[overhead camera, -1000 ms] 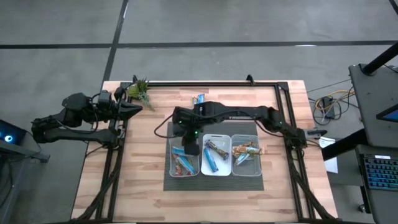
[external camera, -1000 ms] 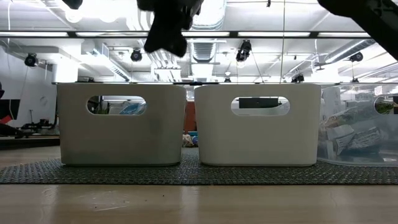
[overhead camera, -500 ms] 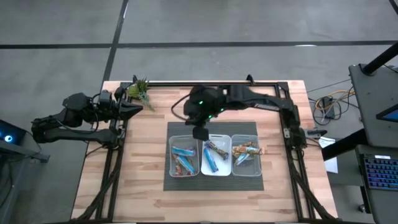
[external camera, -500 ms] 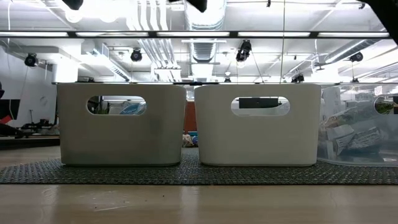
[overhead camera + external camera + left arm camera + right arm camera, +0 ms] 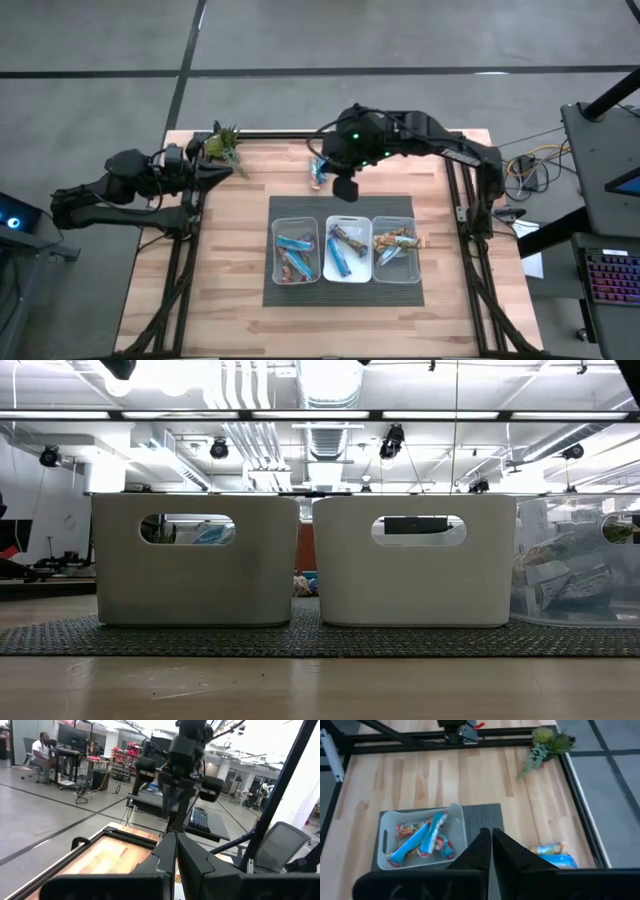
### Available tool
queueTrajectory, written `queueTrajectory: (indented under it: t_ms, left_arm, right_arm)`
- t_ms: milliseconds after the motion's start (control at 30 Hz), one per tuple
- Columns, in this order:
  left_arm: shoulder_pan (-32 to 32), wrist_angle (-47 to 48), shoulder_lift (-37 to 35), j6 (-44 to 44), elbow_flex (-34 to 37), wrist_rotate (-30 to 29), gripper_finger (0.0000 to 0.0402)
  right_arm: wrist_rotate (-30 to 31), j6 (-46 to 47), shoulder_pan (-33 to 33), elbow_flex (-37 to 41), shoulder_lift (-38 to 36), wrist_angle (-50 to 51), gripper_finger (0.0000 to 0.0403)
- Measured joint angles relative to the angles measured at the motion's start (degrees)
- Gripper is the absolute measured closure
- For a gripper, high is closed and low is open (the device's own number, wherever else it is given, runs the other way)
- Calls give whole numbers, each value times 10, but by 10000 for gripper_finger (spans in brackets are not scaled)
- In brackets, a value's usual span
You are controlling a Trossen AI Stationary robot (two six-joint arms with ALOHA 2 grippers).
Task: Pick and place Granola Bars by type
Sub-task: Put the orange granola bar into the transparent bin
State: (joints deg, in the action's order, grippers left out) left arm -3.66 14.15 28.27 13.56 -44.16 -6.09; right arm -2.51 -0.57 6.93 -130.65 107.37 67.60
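Seen from above, the right gripper (image 5: 345, 187) hovers with jaws clenched and empty at twelve o'clock from three bins (image 5: 347, 248) holding sorted granola bars (image 5: 340, 252). Two loose bars lie on the table (image 5: 230, 250) just beside it at ten o'clock. The left gripper (image 5: 222, 172) waits clenched near the plant (image 5: 224, 146).

Wooden counter (image 5: 230, 260) with a dark mat (image 5: 342, 296) at centre. Three bins (image 5: 347, 250) in a row on the mat, side by side. Small green plant (image 5: 224, 146) at a far corner. Grey floor (image 5: 300, 50) beyond.
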Motion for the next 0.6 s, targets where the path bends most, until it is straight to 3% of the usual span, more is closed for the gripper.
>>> queueTrajectory:
  t_ms: [200,600]
  left_arm:
    - [0,-2,10,-1,0,-6,401]
    - [0,-46,41,-1,-1,-76,401]
  right_arm:
    - [13,0,24,88,-47,-26,394]
    - [12,45,56,370,-205,-236,394]
